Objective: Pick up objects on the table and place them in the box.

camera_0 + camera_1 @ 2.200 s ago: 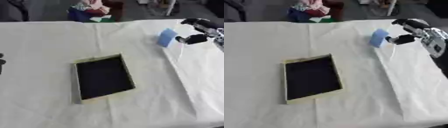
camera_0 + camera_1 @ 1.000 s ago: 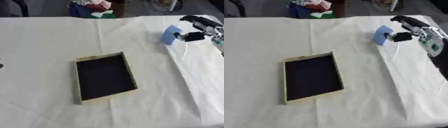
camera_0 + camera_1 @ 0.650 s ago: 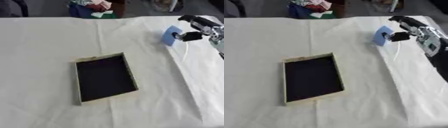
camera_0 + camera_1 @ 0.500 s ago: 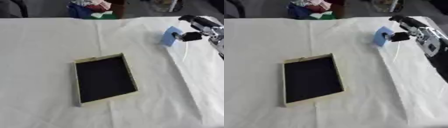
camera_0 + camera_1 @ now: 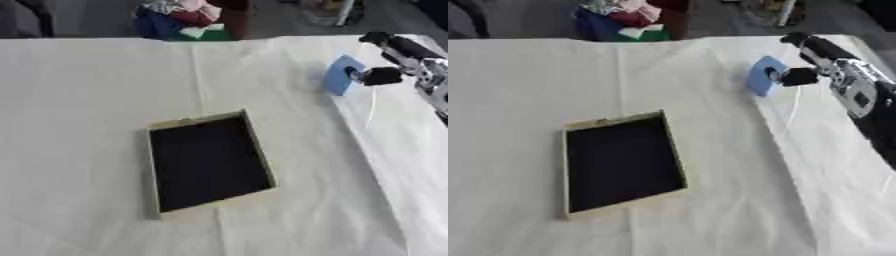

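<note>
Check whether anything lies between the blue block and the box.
Nothing visible does. The right hand touches the blue block at the table's far right; the box sits open nearer and to the left, with only bare white cloth between them. The box looks empty.

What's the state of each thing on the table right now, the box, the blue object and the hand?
box: open-topped, dark inside, nothing in it, lying flat on the cloth.
blue object: tilted up on edge, touched by the hand, not in the box.
right hand: open, touching the blue object.
left hand: not in view.
</note>
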